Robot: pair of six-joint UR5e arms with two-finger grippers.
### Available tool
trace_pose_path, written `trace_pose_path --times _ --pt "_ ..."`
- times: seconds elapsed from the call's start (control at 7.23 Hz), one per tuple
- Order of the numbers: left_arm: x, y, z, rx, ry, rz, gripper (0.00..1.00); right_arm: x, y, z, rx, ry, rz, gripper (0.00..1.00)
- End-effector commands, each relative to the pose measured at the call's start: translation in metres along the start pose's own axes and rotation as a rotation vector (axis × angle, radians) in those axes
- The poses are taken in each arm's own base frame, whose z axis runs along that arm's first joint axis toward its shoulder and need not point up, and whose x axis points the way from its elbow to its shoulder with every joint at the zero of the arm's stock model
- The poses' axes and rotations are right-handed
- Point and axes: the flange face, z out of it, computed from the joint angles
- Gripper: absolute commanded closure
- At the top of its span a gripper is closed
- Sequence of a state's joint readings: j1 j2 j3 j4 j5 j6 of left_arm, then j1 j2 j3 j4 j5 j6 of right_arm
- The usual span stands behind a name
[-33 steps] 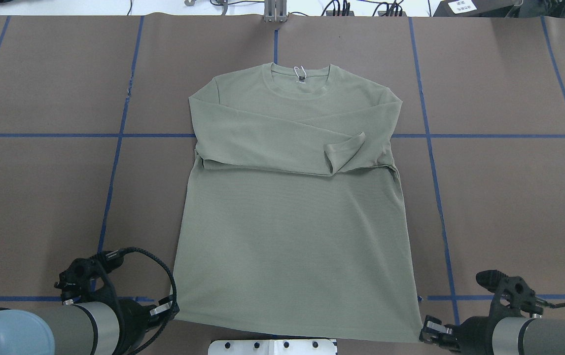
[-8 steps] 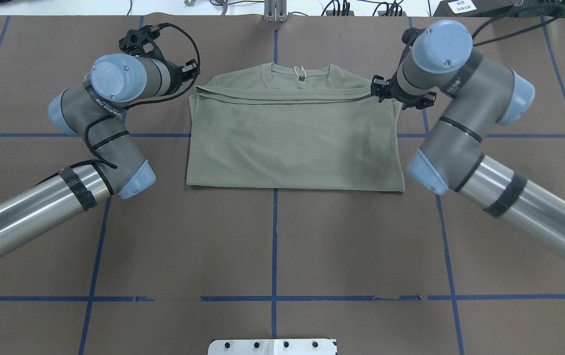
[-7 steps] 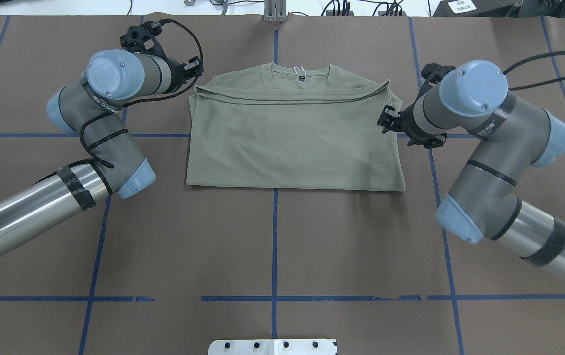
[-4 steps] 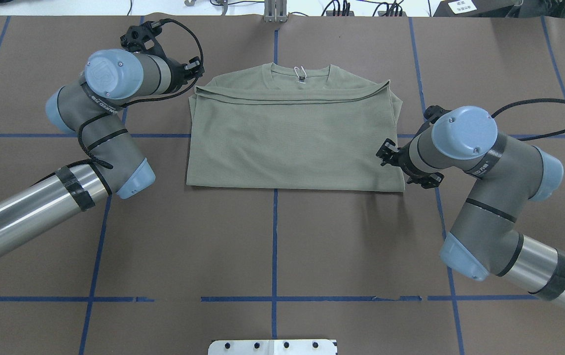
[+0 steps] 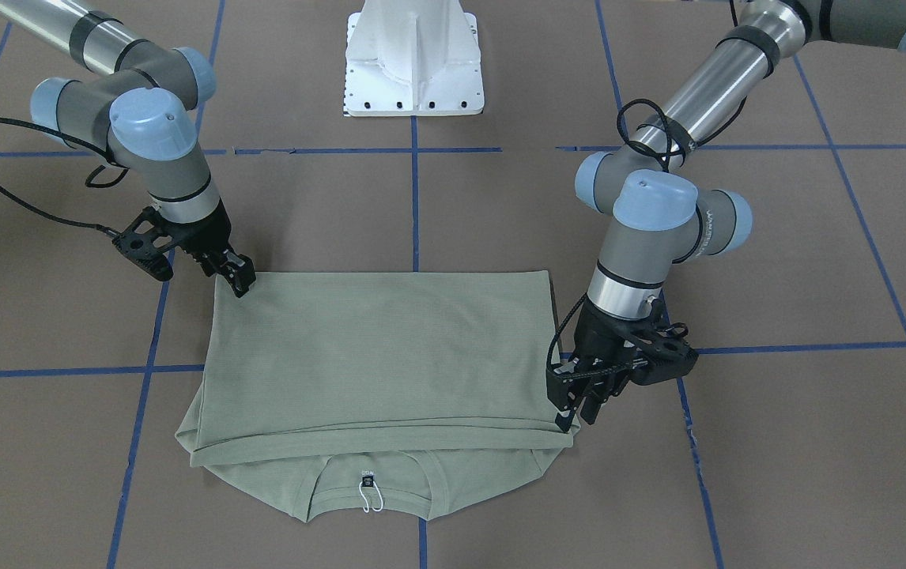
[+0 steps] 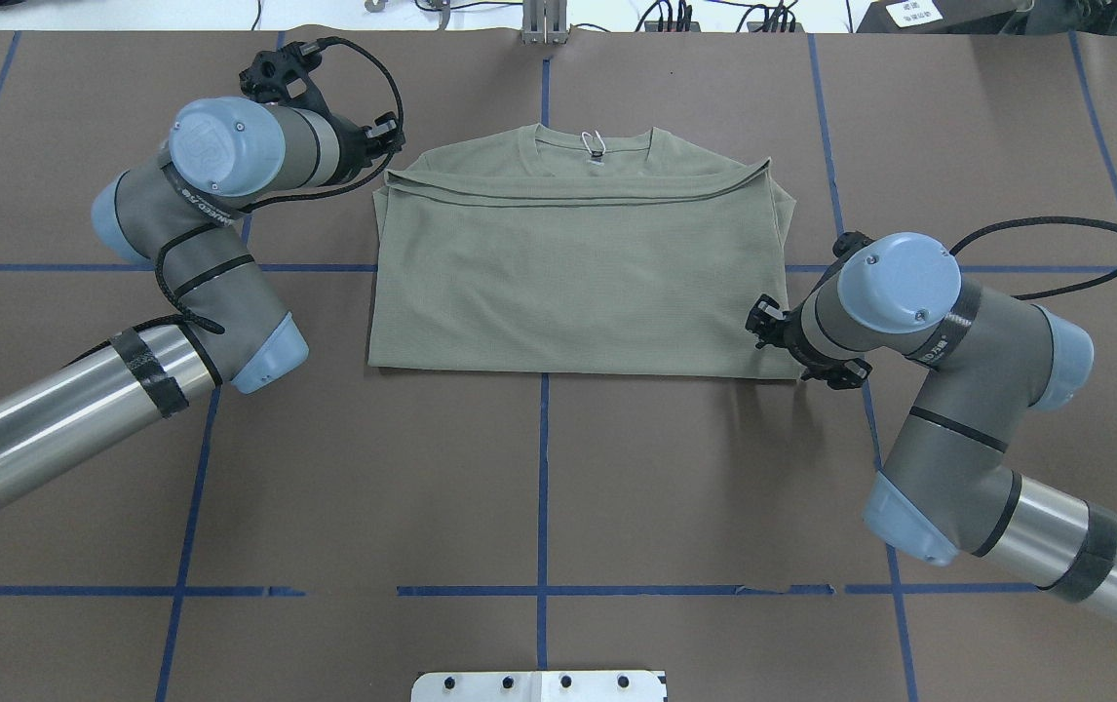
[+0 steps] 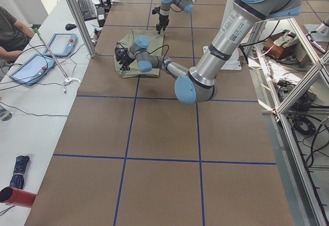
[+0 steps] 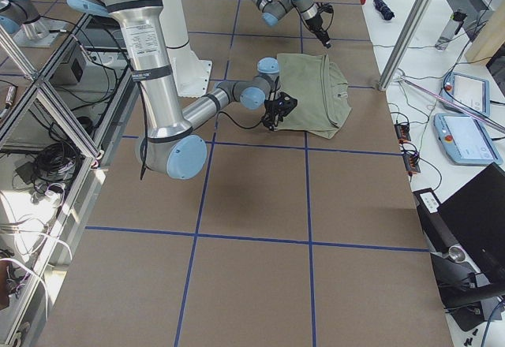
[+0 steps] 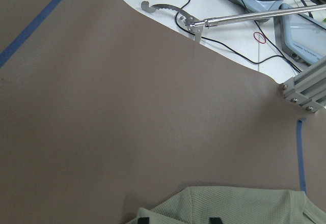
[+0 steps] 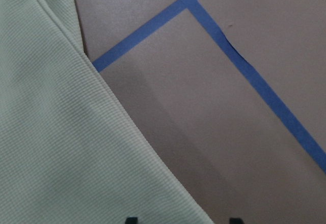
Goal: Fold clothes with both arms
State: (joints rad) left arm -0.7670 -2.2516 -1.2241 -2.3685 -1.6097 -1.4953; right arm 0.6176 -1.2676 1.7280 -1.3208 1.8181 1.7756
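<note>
The sage-green shirt (image 6: 578,283) lies folded in half, its hem drawn up to the shoulders, with the round neck and white hang tag (image 6: 595,144) at the far side. My left gripper (image 6: 391,146) hovers at the shirt's far left corner; in the left wrist view its fingertips stand apart with cloth (image 9: 239,206) below them, open. My right gripper (image 6: 761,326) is at the near right corner by the fold, open; the shirt's edge (image 10: 66,147) runs under one fingertip. In the front-facing view the left gripper (image 5: 577,416) hovers above the shirt and the right gripper (image 5: 238,280) touches it.
Brown table cover with a blue tape grid (image 6: 542,487). The white pedestal base (image 5: 413,55) is at the robot's side. An aluminium post (image 6: 544,24) stands at the far edge. Beyond it are an operators' desk with tablets (image 7: 31,67) and a seated person (image 7: 13,28).
The hem was carried from the near side up to the shoulders. The right gripper let go and moved back along the shirt's right edge to the fold corner. The left arm has moved to the shirt's far left corner.
</note>
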Motion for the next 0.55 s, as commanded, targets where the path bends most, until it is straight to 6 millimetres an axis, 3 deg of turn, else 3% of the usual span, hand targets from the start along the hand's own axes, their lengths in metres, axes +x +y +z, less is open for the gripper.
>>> trace_pose_path --times 0.0,0.28,0.41 --pt "-0.001 0.000 0.000 0.000 -0.003 0.003 0.50 0.001 0.000 -0.001 -0.003 -0.002 0.007 1.00" --pt "0.001 0.000 -0.001 -0.001 0.002 0.003 0.50 0.005 0.002 -0.016 -0.008 -0.024 0.005 1.00" --pt "0.006 0.000 -0.006 -0.002 0.013 0.002 0.50 0.036 0.021 -0.041 -0.040 -0.040 -0.024 1.00"
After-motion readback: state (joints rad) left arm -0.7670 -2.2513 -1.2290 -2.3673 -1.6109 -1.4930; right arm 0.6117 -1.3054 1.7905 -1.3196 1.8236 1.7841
